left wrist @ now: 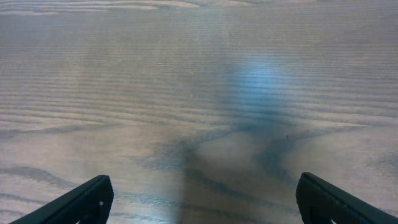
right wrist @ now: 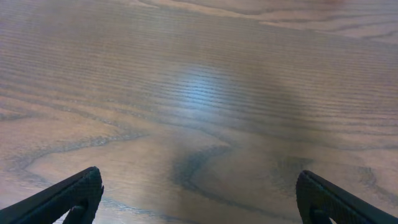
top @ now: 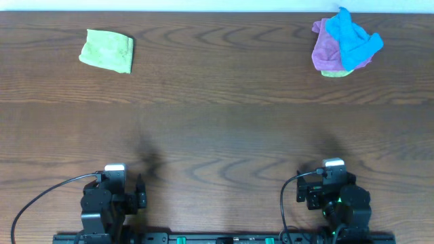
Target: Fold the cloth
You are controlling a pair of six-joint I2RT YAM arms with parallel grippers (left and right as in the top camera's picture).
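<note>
Both arms are parked at the near edge of the table (top: 217, 122), left arm (top: 108, 202) and right arm (top: 337, 200) well apart. Left gripper (left wrist: 204, 186): fingers spread wide, nothing between them, only wood grain below. Right gripper (right wrist: 199, 177): the same, fingers apart over bare wood. Cloth (top: 106, 51) lies at the far left of the table, close to the far edge, in a compact, roughly rectangular shape with its edges slightly uneven and its right side nearly straight. I cannot make out a tag on it. At the far right sits a heap: blue cloth (top: 349, 37) on top of purple cloth (top: 324, 49), with a sliver of green (top: 336, 72) showing at its near edge. The heap touches the far edge. A broad band of bare wood separates the arms from both cloth spots, and the cloth and heap are well apart.
</note>
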